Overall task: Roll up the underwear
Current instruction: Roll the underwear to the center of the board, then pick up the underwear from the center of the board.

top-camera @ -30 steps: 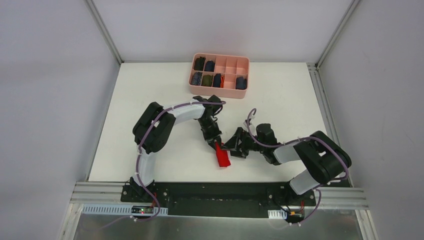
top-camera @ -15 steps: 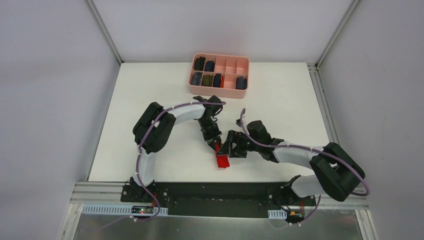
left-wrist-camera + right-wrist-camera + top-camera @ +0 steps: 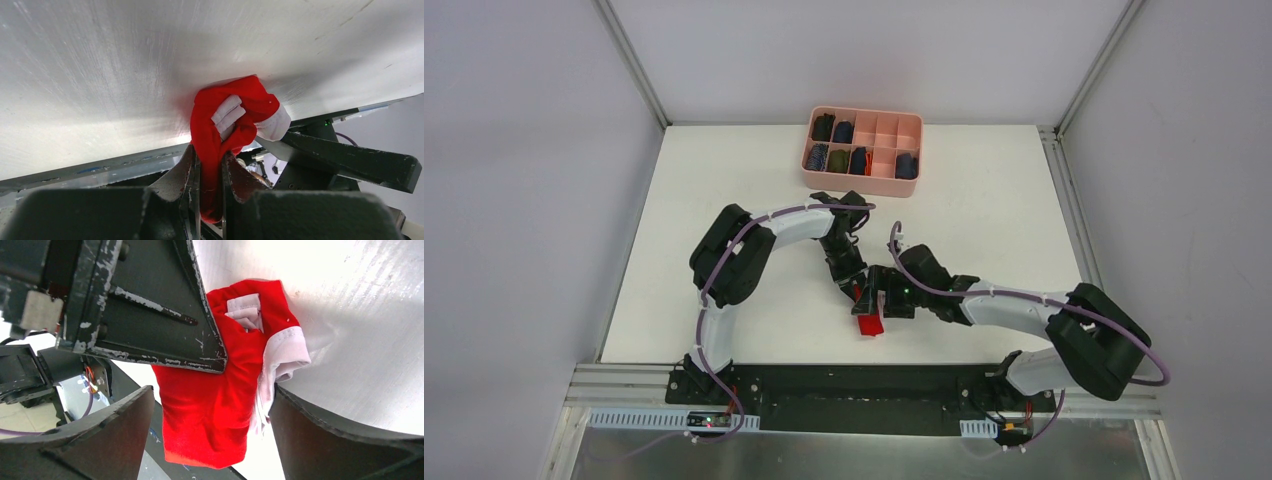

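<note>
While the left tool (image 3: 210, 167) pinches the underwear (image 3: 868, 325) at one end, it runs between the wide-apart fingers of the right tool (image 3: 210, 395).

You have no text, label, brand or number to read in these views. The white band on the underwear (image 3: 217, 407) is bunched and shows no legible lettering, and everything in the top view is too small to make out any marks.
</note>
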You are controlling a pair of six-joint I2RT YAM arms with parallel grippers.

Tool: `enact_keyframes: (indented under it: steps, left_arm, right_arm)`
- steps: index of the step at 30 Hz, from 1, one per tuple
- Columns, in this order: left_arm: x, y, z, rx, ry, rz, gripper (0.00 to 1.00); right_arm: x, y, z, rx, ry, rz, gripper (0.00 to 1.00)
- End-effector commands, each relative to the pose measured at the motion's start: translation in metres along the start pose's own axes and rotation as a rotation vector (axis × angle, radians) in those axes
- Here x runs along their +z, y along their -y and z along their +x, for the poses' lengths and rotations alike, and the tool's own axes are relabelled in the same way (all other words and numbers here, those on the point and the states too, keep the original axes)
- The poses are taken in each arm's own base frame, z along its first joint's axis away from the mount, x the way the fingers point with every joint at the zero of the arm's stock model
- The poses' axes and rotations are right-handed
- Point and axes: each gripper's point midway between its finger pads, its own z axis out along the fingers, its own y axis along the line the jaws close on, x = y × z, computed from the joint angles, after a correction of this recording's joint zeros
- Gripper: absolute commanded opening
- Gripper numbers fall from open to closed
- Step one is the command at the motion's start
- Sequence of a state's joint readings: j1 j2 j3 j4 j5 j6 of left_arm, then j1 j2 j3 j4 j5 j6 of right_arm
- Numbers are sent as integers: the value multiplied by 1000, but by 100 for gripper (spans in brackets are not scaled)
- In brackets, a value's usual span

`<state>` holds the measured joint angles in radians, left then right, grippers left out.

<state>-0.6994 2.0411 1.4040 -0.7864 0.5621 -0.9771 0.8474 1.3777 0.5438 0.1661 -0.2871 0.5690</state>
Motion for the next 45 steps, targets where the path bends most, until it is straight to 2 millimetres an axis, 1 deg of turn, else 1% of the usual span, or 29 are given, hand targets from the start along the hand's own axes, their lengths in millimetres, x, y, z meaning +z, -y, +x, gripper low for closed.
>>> enact_keyframes:
  steps: [1, 4, 5, 7, 9, 10, 13, 15, 20, 21, 23, 26, 28, 33, 35, 36, 43, 44, 45]
  left_arm:
    - [6, -10, -16, -9, 85, -55, 0]
    - [6, -10, -16, -8, 85, -53, 0]
    - [6, -10, -16, -7, 87, -53, 0]
    - [6, -10, -16, -6, 87, -54, 0]
    - [5, -10, -17, -4, 90, -55, 0]
    - [6, -11, -16, -6, 88, -57, 0]
    - [6, -13, -16, -10, 87, -60, 0]
    - [7, -13, -15, -11, 83, -62, 0]
    - [7, -16, -14, -10, 84, -65, 0]
    - [7, -16, -14, -11, 85, -66, 0]
    - [7, -15, -14, -12, 85, -64, 0]
    - [6, -15, -14, -12, 88, -63, 0]
    - [5, -14, -15, -12, 90, -60, 0]
    - [5, -14, -14, -10, 90, -61, 0]
    - [5, -14, -14, -11, 90, -60, 0]
    - [4, -15, -14, -10, 92, -61, 0]
    - [4, -16, -13, -10, 94, -62, 0]
    - [4, -16, -13, -10, 94, -62, 0]
    - [3, -16, -13, -8, 95, -60, 0]
  right_arm:
    - [-1, 19, -1, 35, 38, 141, 86]
    - [-7, 19, -4, 26, 69, 173, 86]
    - [-9, 16, -7, 20, 88, 173, 87]
    - [-14, 20, -5, 16, 92, 211, 88]
    - [-16, 23, -6, 17, 107, 230, 98]
    - [-16, 24, -5, 26, 105, 234, 99]
    - [-12, 26, -2, 33, 95, 244, 99]
    - [-8, 24, -1, 28, 88, 233, 99]
    - [-1, 25, 7, 41, 55, 221, 96]
    - [2, 21, 6, 40, 56, 199, 95]
    - [4, 18, 8, 36, 50, 191, 94]
    - [4, 20, 7, 41, 59, 197, 87]
    - [3, 21, 6, 45, 69, 202, 81]
    - [-2, 27, 4, 66, 102, 220, 58]
    - [-4, 27, 5, 70, 104, 219, 51]
    - [-5, 30, 2, 73, 125, 232, 49]
    - [-9, 36, 2, 98, 148, 232, 48]
    - [-9, 36, 2, 102, 146, 226, 48]
    - [-8, 35, 3, 107, 141, 219, 50]
